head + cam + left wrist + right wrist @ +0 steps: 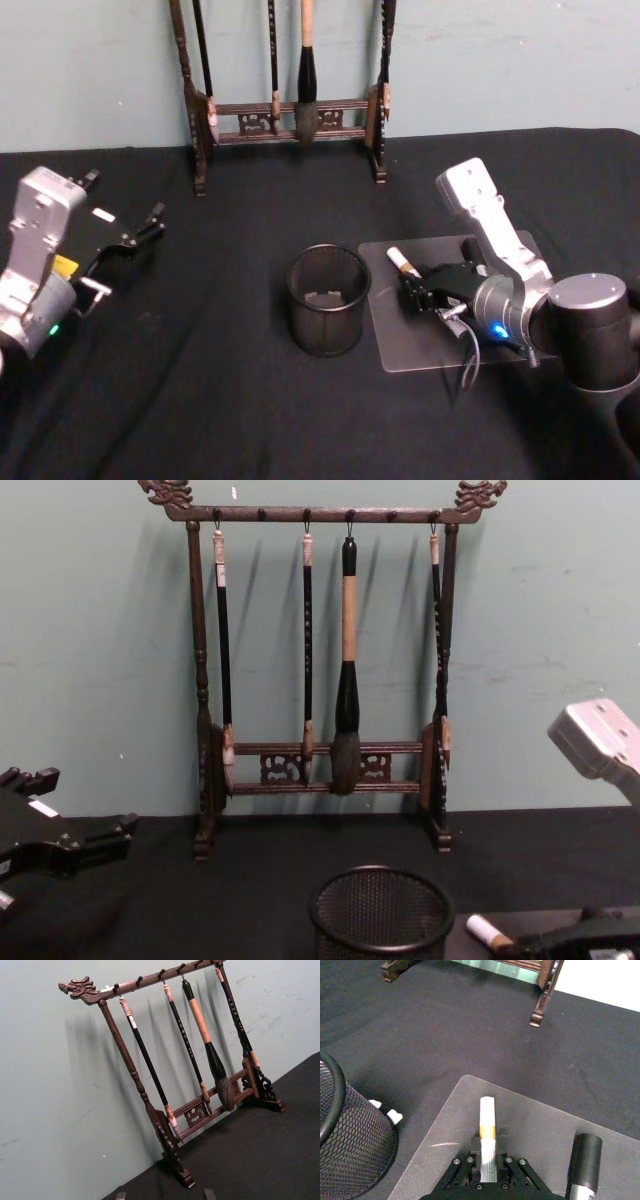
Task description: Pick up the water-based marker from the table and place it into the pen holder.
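Two arms in yr view. R end effector [425, 290] is clamped on the white water-based marker [403, 263], over a clear mat [420, 350] at 3 o'clock of the pen holder [327, 300], near it, not in it. L end effector [128, 252]: fingers apart, holding nothing, at 9 o'clock, well apart, over the black desk [200, 400].

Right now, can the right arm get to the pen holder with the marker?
Probably yes. The right gripper is shut on the marker over the clear mat, and the pen holder stands right beside the mat, open-topped, with nothing tall between them. The left gripper sits parked far left, open.
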Available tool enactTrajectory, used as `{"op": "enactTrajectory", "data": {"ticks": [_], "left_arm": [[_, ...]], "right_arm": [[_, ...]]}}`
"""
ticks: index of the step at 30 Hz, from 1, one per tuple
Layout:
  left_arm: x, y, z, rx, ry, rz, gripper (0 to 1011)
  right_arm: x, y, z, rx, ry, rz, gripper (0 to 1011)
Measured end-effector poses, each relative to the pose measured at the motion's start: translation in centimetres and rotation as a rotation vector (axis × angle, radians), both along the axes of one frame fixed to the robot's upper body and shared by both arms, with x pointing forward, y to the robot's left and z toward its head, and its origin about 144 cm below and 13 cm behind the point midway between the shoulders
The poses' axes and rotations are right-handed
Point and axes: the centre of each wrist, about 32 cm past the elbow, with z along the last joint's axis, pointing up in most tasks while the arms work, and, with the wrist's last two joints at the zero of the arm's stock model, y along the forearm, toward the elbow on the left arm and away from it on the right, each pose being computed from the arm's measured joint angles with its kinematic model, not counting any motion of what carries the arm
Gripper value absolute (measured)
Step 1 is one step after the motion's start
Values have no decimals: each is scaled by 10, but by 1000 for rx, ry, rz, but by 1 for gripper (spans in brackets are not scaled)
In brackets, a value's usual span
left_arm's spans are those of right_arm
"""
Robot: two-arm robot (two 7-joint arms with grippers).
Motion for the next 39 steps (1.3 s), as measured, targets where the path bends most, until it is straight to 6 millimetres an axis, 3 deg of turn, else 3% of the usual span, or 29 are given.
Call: {"op": "enactTrajectory", "data": {"ticks": [14, 26, 33, 39], "left_arm": [[0, 0, 0, 0, 0, 0, 1001], [0, 0, 0, 0, 0, 0, 1001], [0, 0, 0, 0, 0, 0, 1001], [0, 0, 0, 0, 0, 0, 1001]], "right_arm": [[-3, -5, 6, 44, -94, 15, 181], [-14, -14, 19, 217, -391, 67, 181], [-17, -4, 18, 350, -569, 147, 181], [-16, 9, 13, 417, -614, 196, 181]]}}
